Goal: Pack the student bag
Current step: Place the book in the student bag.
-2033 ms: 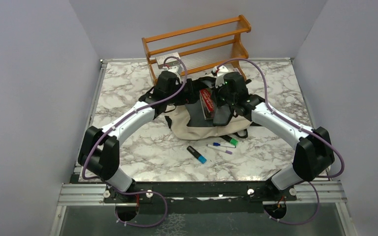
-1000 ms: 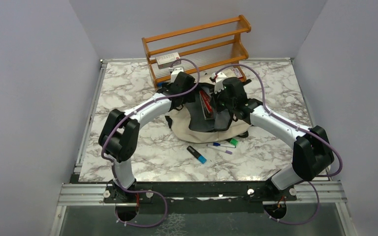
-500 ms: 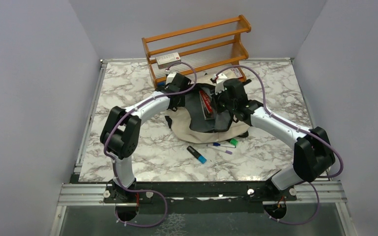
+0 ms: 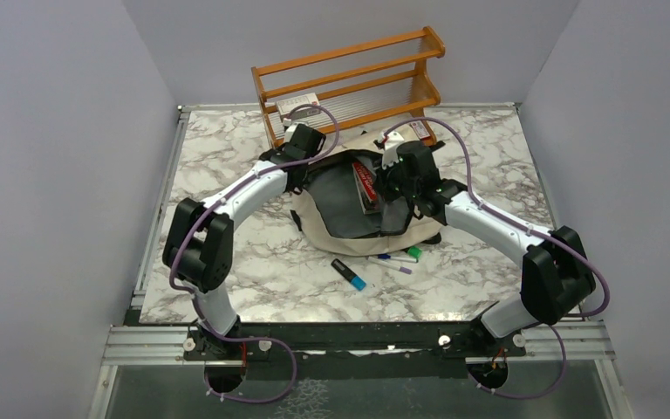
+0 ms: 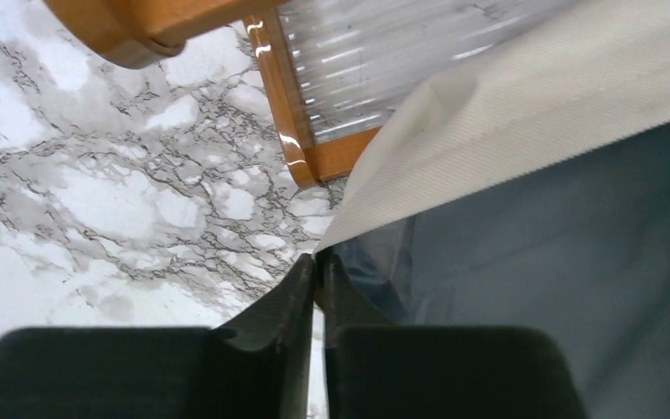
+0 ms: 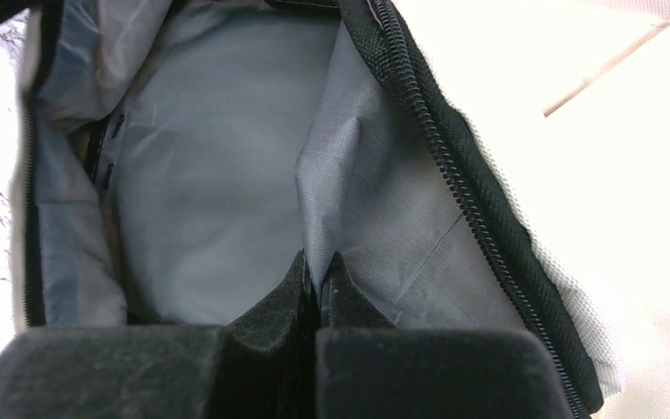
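The student bag (image 4: 342, 234), beige with a grey lining, lies open in the middle of the marble table, and a red book (image 4: 365, 184) stands inside it. My left gripper (image 4: 302, 165) is at the bag's left rim. In the left wrist view it (image 5: 317, 262) is shut on the edge where the beige cloth (image 5: 506, 113) meets the lining. My right gripper (image 4: 391, 188) is at the right rim. The right wrist view shows it (image 6: 317, 264) shut on a fold of grey lining (image 6: 349, 175) beside the black zipper (image 6: 454, 148).
A wooden rack (image 4: 349, 74) stands behind the bag with a small box (image 4: 297, 106) on it, and another box (image 4: 418, 129) lies at its foot. In front of the bag lie a black marker with a blue cap (image 4: 349, 274), a green-capped marker (image 4: 410, 251) and a pen (image 4: 392, 259).
My left gripper has shut on the bag's left rim and drawn it to the left, so the mouth gapes wider. The right gripper has kept its hold in place.
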